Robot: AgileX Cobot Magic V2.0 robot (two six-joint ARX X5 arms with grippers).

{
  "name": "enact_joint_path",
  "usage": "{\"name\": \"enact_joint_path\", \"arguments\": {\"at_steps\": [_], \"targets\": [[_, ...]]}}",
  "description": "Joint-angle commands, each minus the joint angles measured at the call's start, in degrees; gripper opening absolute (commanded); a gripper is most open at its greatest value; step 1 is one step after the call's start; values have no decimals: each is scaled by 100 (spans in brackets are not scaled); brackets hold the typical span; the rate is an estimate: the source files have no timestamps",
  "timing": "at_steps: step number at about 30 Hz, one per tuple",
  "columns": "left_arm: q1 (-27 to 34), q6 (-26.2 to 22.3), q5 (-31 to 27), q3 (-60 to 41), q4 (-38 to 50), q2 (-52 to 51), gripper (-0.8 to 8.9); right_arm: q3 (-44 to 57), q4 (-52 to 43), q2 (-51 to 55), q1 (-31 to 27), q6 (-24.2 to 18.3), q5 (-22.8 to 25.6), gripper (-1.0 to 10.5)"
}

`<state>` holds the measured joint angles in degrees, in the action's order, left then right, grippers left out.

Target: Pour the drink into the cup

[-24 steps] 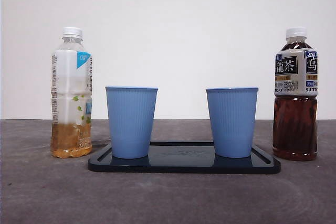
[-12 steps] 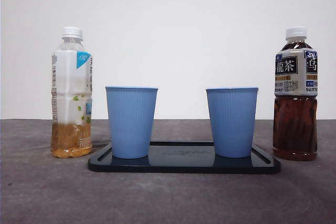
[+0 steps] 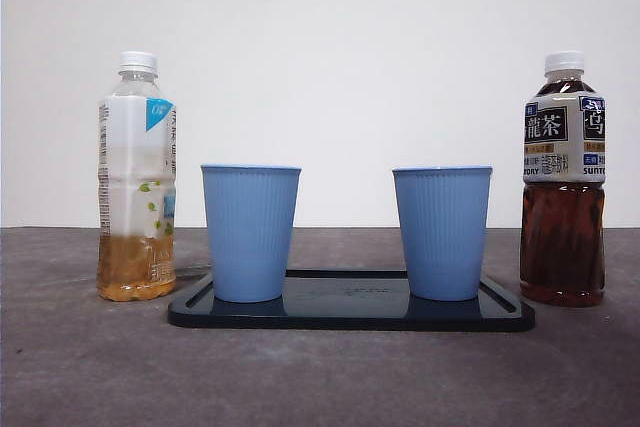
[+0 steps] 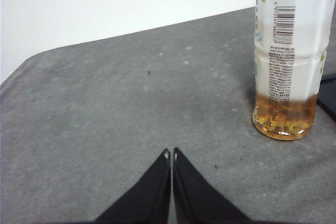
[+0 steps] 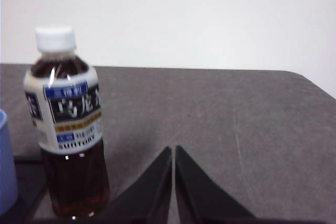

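A grey tabletop (image 3: 80, 367) carries a dark tray (image 3: 350, 312) at its middle. On the tray stand two upright blue cups, the left cup (image 3: 250, 232) and the right cup (image 3: 441, 232), well apart. Left of the tray stands a capped bottle of pale tea (image 3: 136, 182), filled only near its base. Right of the tray stands a capped bottle of dark tea (image 3: 563, 187), mostly full. The left hand (image 4: 171, 153) hangs above bare tabletop near the pale bottle, its jaws together. The right hand (image 5: 173, 150) hangs near the dark bottle, jaws together too.
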<state>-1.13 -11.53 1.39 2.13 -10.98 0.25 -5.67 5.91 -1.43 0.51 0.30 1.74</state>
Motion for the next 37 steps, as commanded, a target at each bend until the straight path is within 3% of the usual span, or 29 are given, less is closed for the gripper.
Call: {"name": "enact_joint_path", "arguments": {"at_steps": [1,8,17,37], "targets": [[15,-87,-13,-111,-55,-7,7,186,-79,101,-7,-79,24,6],[15,-87,-13,-111,-55,-7,7,511,-199,122,-7,-74,22,6],[15,-90,-13,-111,-57,-7,7,518,442,122,-7,-92,17,6],[15,-87,-13,-111,-57,-7,7,516,295,122,-4,-94,15,6]]}}
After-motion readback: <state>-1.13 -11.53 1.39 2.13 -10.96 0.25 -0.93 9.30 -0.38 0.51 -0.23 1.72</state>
